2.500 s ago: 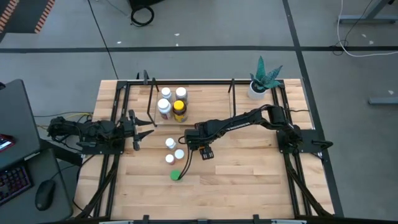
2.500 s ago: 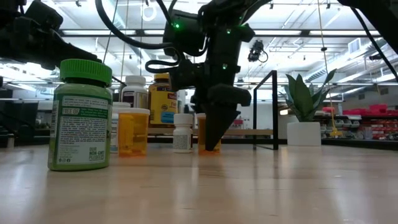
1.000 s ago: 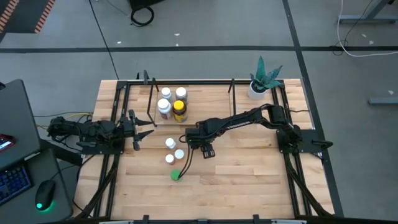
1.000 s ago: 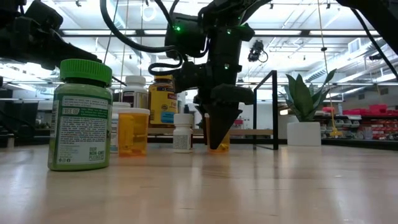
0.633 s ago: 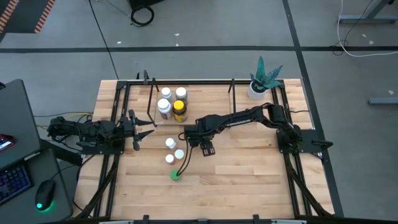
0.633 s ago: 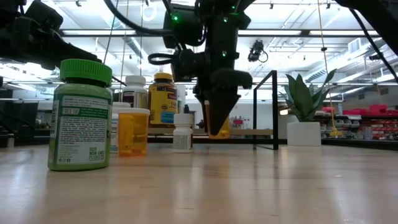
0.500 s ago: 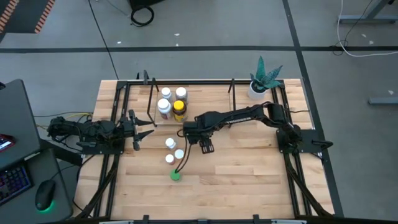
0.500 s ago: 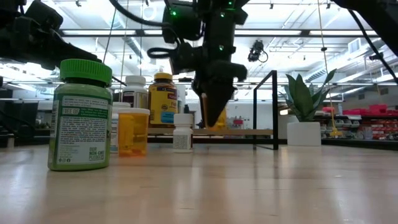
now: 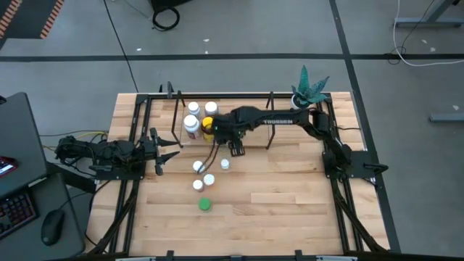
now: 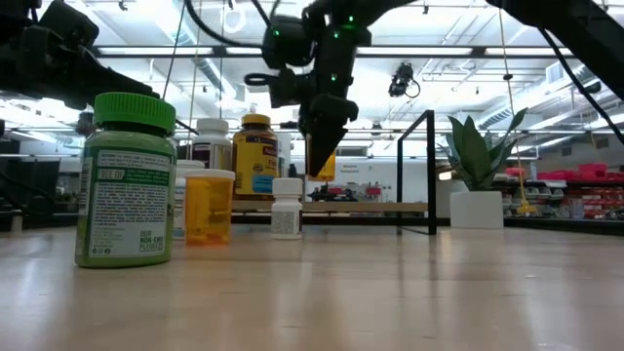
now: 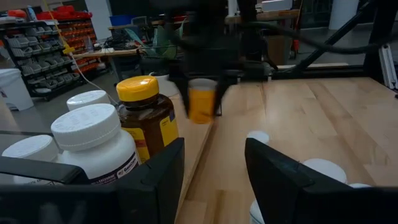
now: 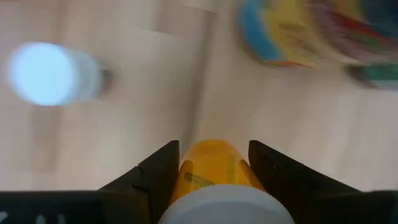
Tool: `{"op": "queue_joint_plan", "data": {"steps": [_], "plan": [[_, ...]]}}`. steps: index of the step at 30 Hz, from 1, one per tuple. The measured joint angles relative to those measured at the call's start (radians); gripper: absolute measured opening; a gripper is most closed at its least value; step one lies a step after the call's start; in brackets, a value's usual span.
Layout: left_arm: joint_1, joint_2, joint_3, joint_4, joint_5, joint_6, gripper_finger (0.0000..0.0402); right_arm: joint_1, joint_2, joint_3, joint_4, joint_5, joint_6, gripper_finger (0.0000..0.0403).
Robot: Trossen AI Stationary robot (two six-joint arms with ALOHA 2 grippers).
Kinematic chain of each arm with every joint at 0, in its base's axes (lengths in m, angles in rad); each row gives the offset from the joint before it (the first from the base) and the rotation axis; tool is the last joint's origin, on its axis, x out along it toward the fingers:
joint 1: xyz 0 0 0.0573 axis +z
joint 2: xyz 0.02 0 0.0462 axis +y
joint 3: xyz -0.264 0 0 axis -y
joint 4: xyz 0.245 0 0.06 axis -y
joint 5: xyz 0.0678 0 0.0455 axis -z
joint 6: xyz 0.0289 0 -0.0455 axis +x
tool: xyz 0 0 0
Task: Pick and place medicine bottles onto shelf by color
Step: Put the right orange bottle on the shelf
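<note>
Wooden surface is noted. An orange bottle, earlier standing off the shelf, is now carried, pinched in the right gripper, just beside the yellow-capped bottle there. Placement appears next. Left gripper is held spread, well clear.

The desk is showing pale, smooth wood planks. The orange bottle is looking like glossy translucent plastic, its holding claw matt black.
</note>
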Motion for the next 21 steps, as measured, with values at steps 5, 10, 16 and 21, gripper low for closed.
{"op": "queue_joint_plan", "data": {"steps": [5, 10, 16, 21], "plan": [[0.000, 0.000, 0.000, 0.000, 0.000, 0.001, 0.0173, -0.087, 0.000, 0.001, 0.057, -0.053, -0.044, 0.0197], [0.000, 0.000, 0.000, 0.000, 0.000, 0.001, 0.0179, -0.168, 0.000, 0.001, 0.112, -0.105, -0.055, 0.0197], [0.000, 0.000, 0.000, 0.000, 0.000, 0.009, 0.0180, -0.220, 0.000, 0.001, 0.178, -0.152, -0.075, 0.0197], [0.000, 0.000, 0.000, 0.000, 0.000, 0.023, 0.0174, -0.240, 0.000, -0.022, 0.213, -0.166, -0.080, 0.0197]]}}
